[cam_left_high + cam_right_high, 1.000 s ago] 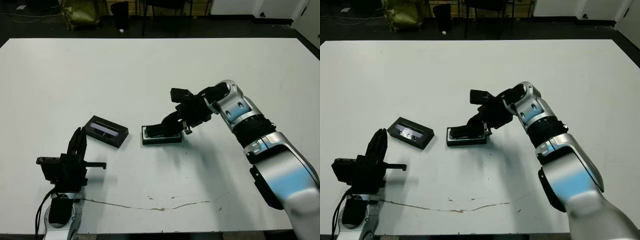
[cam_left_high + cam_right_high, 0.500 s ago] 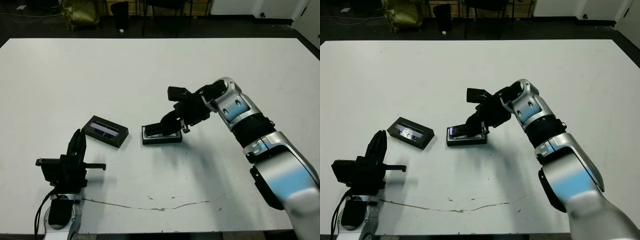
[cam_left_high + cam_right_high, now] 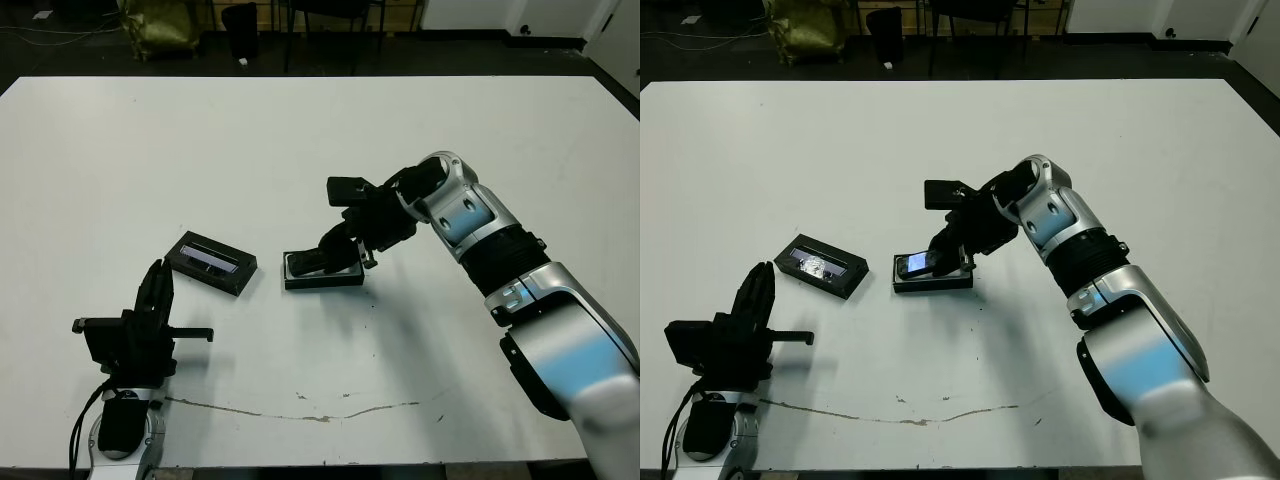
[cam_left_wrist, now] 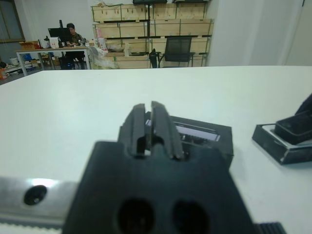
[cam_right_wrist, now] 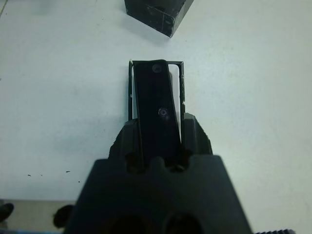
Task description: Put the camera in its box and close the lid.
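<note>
My right tool (image 3: 335,252) pinches the camera (image 5: 157,109) between its two fingers, holding it tilted over the box (image 3: 322,273), its far end dipping into the white-lined inside while the near end rides higher. The box sits on the white desk (image 3: 300,140) directly under that tool. The lid (image 3: 211,262) lies on the desk just beyond the fingertips of my left tool (image 3: 152,297), whose fingers are pressed together with only a thin slit between them, gripping nothing.
</note>
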